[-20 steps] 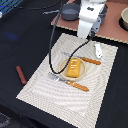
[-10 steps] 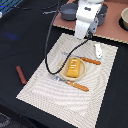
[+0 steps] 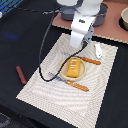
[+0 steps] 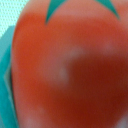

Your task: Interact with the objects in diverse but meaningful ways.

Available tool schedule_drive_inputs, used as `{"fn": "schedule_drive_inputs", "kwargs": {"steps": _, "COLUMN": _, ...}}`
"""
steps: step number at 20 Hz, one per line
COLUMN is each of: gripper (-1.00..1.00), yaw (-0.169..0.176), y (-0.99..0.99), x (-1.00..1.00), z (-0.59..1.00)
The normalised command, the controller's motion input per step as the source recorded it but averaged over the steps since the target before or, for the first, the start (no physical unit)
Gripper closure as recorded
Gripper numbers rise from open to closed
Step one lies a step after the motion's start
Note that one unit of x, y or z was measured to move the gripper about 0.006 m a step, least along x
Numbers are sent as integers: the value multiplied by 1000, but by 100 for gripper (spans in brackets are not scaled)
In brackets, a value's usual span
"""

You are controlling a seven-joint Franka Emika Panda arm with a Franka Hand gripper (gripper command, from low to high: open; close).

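**Tomato fills the wrist view**

The red tomato [image 4: 70, 75] is seen very close in the wrist view. The gripper [image 3: 76, 46] is held above the striped mat [image 3: 40, 82]; its jaws are partly open. The ridged block [image 3: 74, 67] lies on a plate [image 3: 84, 75], and the sausage stick [image 3: 20, 75] rests beside the mat.

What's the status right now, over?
Pincer above the placemat, partly open. Tomato fills wrist view. Ridged block on plate, sausage off mat.
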Motion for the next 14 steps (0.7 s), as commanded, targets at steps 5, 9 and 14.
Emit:
{"fn": "schedule_drive_inputs", "kwargs": {"steps": 5, "gripper": 100, "yaw": 84, "y": 281, "x": -549, "z": -99}}
{"fn": "schedule_drive_inputs", "kwargs": {"steps": 9, "gripper": 100, "yaw": 80, "y": 105, "x": -536, "z": -442}}
{"fn": "schedule_drive_inputs", "kwargs": {"steps": 14, "gripper": 100, "yaw": 69, "y": 0, "x": -611, "z": -523}}
